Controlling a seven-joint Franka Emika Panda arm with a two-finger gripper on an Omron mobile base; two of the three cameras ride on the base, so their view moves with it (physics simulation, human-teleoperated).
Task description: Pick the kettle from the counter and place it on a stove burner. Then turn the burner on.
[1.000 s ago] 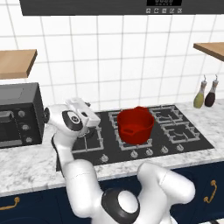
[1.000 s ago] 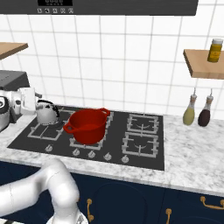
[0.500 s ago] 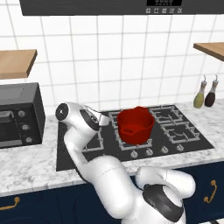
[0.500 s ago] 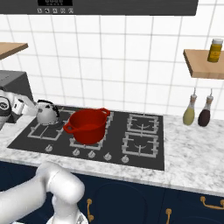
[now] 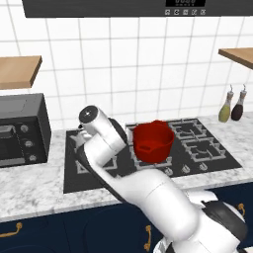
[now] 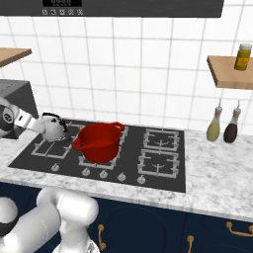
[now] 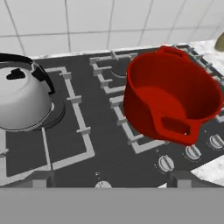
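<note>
Home kitchen, rendered — black glass cooktop (image 6: 163, 170) set in a marble counter (image 6: 222, 185), white tiled wall (image 6: 148, 74), microwave (image 5: 20, 131), navy cabinets (image 6: 217, 232) — bottles (image 6: 213, 129) beside the stove.

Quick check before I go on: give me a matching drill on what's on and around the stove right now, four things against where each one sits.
Things:
1. kettle
2. red pot
3. two bottles
4. yellow jar

Places:
A. on the wooden shelf at upper right
B. standing on the marble counter beside the stove's right end
C. on the lone left grate of the stove
D. on the grates next to the kettle, toward the stove's middle

Pairs: 1-C, 2-D, 3-B, 4-A
</note>
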